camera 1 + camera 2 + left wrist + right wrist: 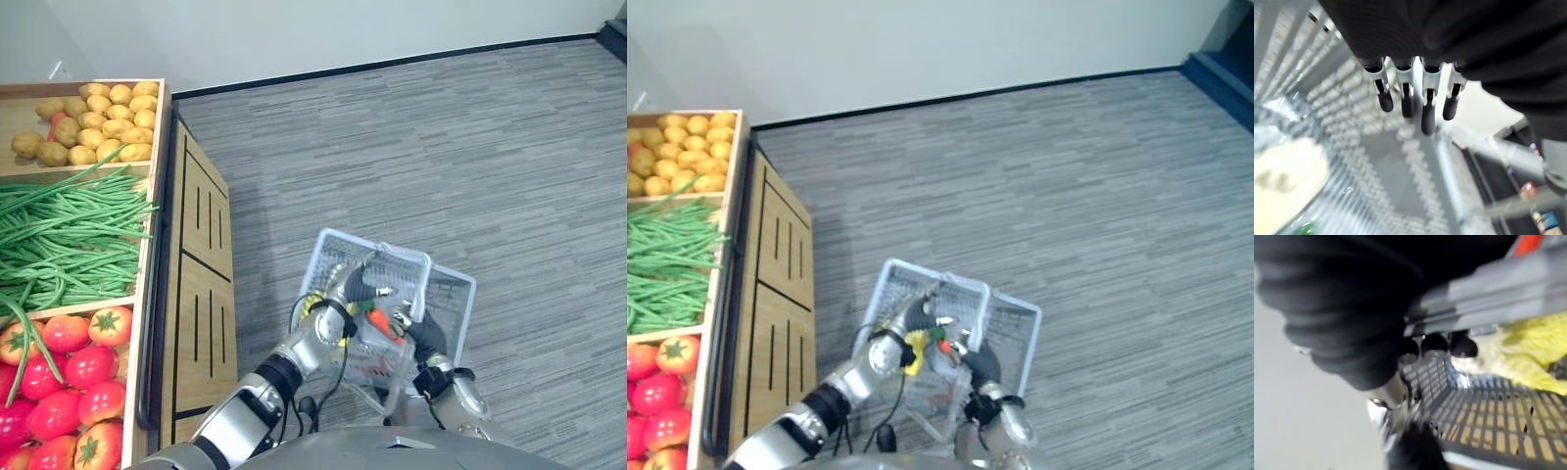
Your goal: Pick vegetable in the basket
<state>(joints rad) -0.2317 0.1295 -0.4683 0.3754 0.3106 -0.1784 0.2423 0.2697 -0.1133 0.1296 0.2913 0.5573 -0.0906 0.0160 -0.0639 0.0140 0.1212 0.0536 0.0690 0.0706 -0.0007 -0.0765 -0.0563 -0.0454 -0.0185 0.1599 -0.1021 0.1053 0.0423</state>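
Right hand [1462, 346] grips the light basket [446, 294]; left hand [1427, 115] hangs open. Tomatoes [69, 367] look squashy: cup one gently.

The basket [449, 294] at five o'clock is pale plastic lattice with a slight sheen. The stand [201, 284] at nine o'clock is light wood, smooth and matt. The floor [441, 137] is grey carpet, ribbed and matt. The tomatoes [69, 367] at eight o'clock look glossy, and the potatoes [93, 122] at ten o'clock look matt.
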